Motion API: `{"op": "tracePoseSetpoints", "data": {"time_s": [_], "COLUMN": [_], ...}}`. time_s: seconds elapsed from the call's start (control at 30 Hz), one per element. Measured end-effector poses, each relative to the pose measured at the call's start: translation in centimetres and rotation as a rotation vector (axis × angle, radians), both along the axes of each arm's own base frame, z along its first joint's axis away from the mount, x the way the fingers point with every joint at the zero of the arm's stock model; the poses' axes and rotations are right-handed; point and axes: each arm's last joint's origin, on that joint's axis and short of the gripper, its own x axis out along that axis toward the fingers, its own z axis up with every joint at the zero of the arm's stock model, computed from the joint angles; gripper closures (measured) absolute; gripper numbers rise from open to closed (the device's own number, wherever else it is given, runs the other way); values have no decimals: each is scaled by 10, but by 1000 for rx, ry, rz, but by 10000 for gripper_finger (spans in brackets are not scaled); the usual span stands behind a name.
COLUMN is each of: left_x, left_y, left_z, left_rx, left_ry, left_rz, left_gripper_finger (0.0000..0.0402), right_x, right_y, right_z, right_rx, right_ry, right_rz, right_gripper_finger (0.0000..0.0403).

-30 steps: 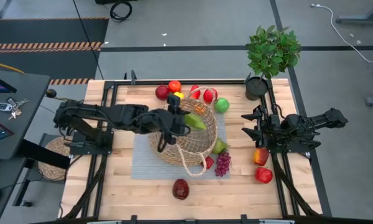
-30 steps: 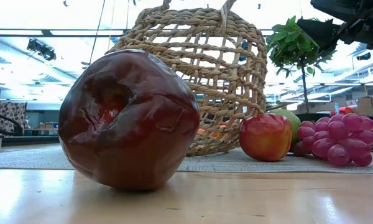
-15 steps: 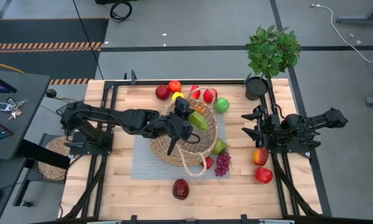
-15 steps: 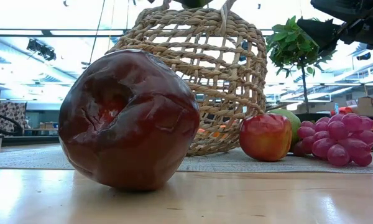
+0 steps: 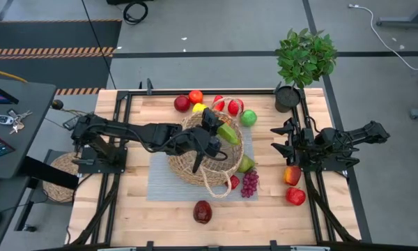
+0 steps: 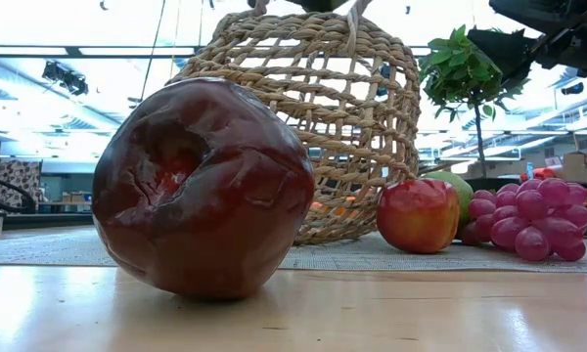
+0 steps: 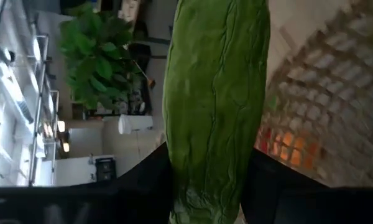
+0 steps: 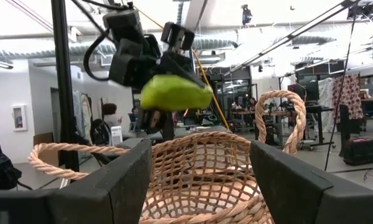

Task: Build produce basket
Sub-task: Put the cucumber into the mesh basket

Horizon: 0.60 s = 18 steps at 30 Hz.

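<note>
The tan wicker basket (image 5: 205, 159) stands on its base on a grey mat (image 5: 161, 178) at mid-table; an orange piece shows inside it (image 7: 286, 143). My left gripper (image 5: 214, 130) is over the basket's far rim, shut on a green pepper (image 5: 227, 134). My right gripper (image 5: 276, 140) waits open and empty to the basket's right. More produce lies on the table: red apples, a lemon and a green apple (image 5: 249, 117) beyond the basket, grapes (image 5: 249, 183) and a dark red piece (image 5: 203, 211) nearer. My left gripper pinches the green pepper between its two fingers, one on each long side (image 7: 174, 168). The fingers lie along the pepper, which sticks out past them. They come from above, slanting in from the table's left (image 8: 150, 59). The pepper (image 8: 176, 93) hangs clear above the basket's opening.
A potted plant (image 5: 304, 59) stands at the far right corner. Two red apples (image 5: 292, 175) lie near my right arm. The basket's looped handle (image 5: 212, 180) hangs over its near side. Bare wood shows at the near left (image 5: 118, 216).
My left gripper has carried the green pepper toward the table's right edge, above the basket's opening, staying shut on it. The basket and the other produce have stayed in place.
</note>
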Motion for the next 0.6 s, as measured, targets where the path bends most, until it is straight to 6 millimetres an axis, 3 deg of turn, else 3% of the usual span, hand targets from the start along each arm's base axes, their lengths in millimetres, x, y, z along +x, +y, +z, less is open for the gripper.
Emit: {"op": "tracePoseSetpoints", "data": {"time_s": [0.27, 0.6], "left_x": [22, 34], "left_y": [-1, 21], "left_z": [-25, -67], "left_rx": [98, 95], "left_ry": [93, 328], "left_rz": [-21, -25], "left_gripper_finger": [257, 257], "right_x": [0, 0], "right_y": [0, 0], "right_z": [0, 0], "right_rx": [0, 1], "right_ry": [4, 4], "right_rz": [-2, -4], "right_gripper_finger": [128, 128]}}
